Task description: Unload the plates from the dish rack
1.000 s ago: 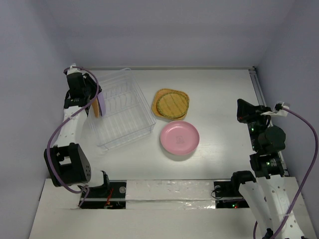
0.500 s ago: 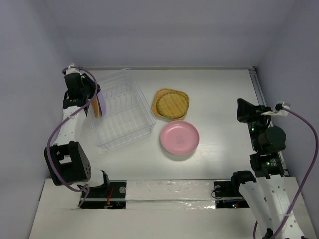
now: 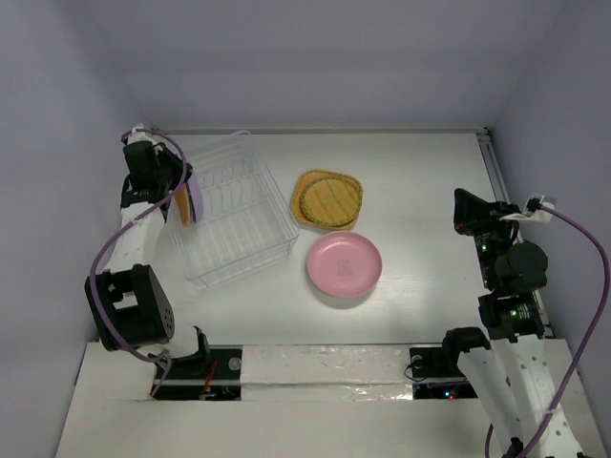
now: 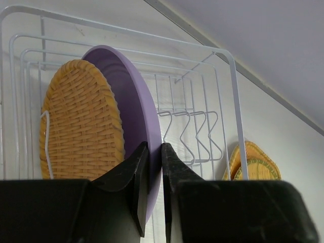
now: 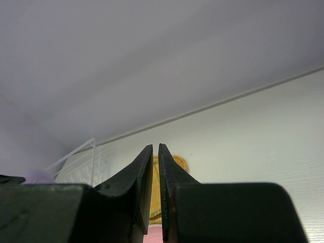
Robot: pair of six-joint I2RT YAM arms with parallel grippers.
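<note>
The clear dish rack [image 3: 232, 208] stands at the left of the table. A purple plate [image 3: 194, 198] and an orange woven-textured plate [image 3: 180, 204] stand upright in its left end. In the left wrist view the purple plate [image 4: 132, 111] stands right of the orange plate [image 4: 81, 121] among the rack's ribs [image 4: 190, 131]. My left gripper [image 4: 154, 167] is shut on the purple plate's rim. A pink plate [image 3: 344, 263] lies flat on the table. A yellow plate lies on an orange square plate [image 3: 327, 199]. My right gripper [image 5: 155, 167] is shut and empty, raised at the right.
The white table [image 3: 420, 191] is walled by grey panels on the left, back and right. A raised strip [image 3: 495, 167] runs along the right edge. The pink plate and the stacked plates lie just right of the rack.
My left gripper has shifted very slightly back and up at the rack's left end, still on the purple plate. The right arm has not moved.
</note>
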